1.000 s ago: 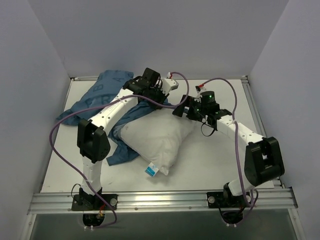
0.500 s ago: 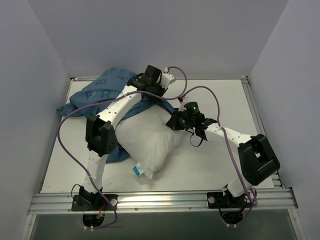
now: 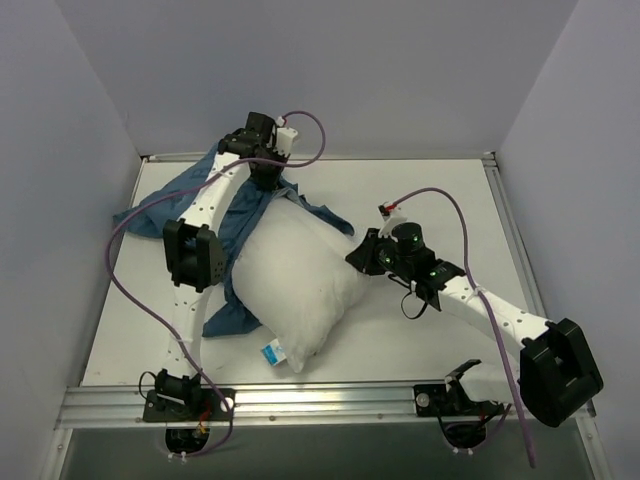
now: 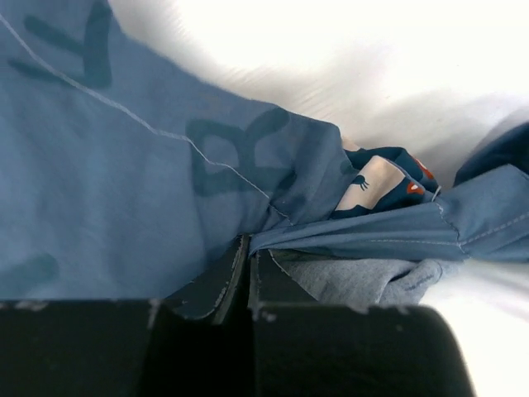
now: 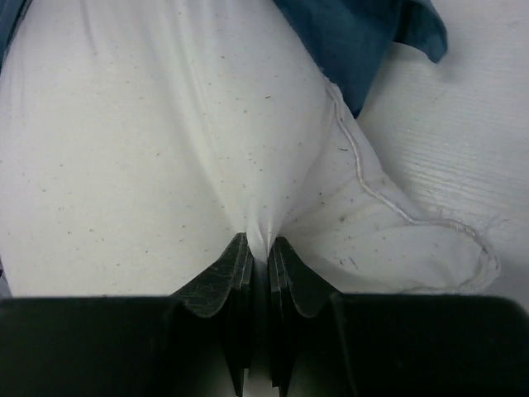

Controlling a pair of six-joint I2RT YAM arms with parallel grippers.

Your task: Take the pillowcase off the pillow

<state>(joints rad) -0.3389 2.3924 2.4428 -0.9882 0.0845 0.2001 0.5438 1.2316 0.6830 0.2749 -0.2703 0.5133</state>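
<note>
White table (image 3: 440, 190): pillow (image 3: 295, 280) pinched in right claw (image 5: 259, 248), pillowcase (image 4: 124, 174) in left claw (image 4: 248, 265).

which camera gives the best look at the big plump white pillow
The top external view: the whole plump white fabric pillow shows there, its dark blue printed fabric pillowcase bunched at the far-left side. The right wrist view shows only a patch pinched in the right end effector. The left wrist view shows mostly pillowcase.

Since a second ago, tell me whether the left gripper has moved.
Yes. The left gripper, shut on the pillowcase, moved left along the table's far rail.
</note>
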